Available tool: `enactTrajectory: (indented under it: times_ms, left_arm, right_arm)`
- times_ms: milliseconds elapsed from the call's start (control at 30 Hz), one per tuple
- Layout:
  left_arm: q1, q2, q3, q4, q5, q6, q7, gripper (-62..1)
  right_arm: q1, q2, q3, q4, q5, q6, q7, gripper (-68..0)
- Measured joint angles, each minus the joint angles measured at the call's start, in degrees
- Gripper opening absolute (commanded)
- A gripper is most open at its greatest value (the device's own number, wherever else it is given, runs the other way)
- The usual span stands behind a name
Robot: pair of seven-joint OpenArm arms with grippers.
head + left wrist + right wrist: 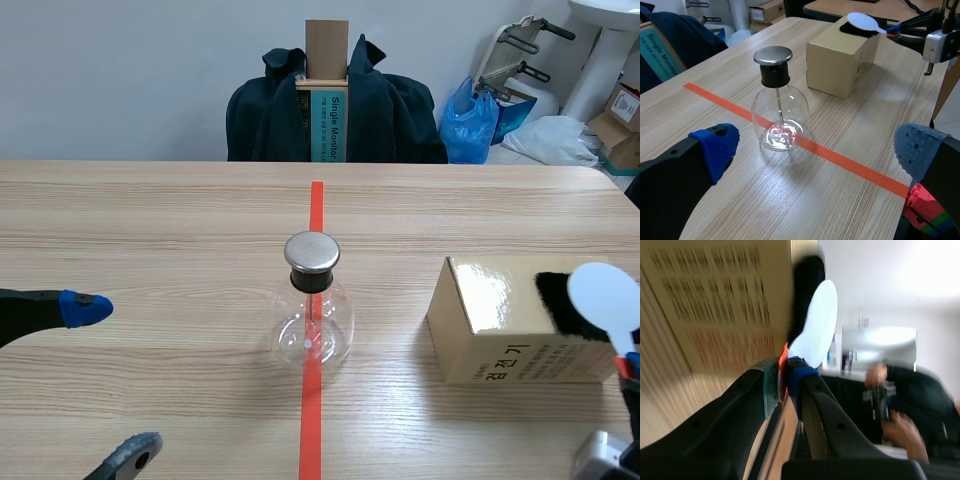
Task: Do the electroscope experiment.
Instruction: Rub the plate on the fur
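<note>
The electroscope (312, 300) is a clear glass flask with a black stopper and a flat metal cap. It stands on the orange tape line at mid-table. My left gripper (108, 382) is open at the near left, well short of the flask (777, 105), with its blue pads (717, 145) spread wide. My right gripper (625, 368) at the near right is shut on the handle of a white paddle (605, 295). The paddle's round blade (815, 320) rests against a black cloth (553, 300) on top of a tan cardboard box (500, 330).
A chair draped with a dark jacket (385, 110) stands beyond the table's far edge, and bags and boxes (480, 120) lie on the floor behind it. The right wrist view shows a person's hand (900, 425) off to the side. The table's right edge (940, 85) lies near the box.
</note>
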Motion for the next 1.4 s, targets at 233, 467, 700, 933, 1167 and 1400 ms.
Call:
enactTrajectory:
  times_ms: [233,467,700,933,1167,1400]
  left_arm:
    - [0.0,0.0,0.0,0.0,0.0,0.0,0.02,1.4]
    - [0.02,0.0,0.0,0.0,0.0,0.0,0.09,1.4]
    - [0.0,0.0,0.0,0.0,0.02,0.0,0.09,1.4]
    - [0.02,0.0,0.0,0.0,0.02,0.0,0.09,1.4]
    - [0.02,0.0,0.0,0.0,0.02,0.0,0.09,1.4]
    - [0.02,0.0,0.0,0.0,0.02,0.0,0.11,1.4]
  right_arm:
    - [0.46,0.2,0.15,0.0,-0.46,-0.68,2.23,-66.7]
    - [0.46,0.66,0.28,0.07,0.24,1.01,8.55,-66.7]
    - [0.44,0.59,0.26,0.15,0.24,0.63,3.78,-66.7]
    - [0.44,0.59,0.31,0.15,0.42,0.7,8.11,-66.7]
    - [0.26,0.57,0.28,2.78,1.88,1.4,10.95,-66.7]
    - [-2.29,0.57,2.49,17.86,6.82,1.73,8.76,-66.7]
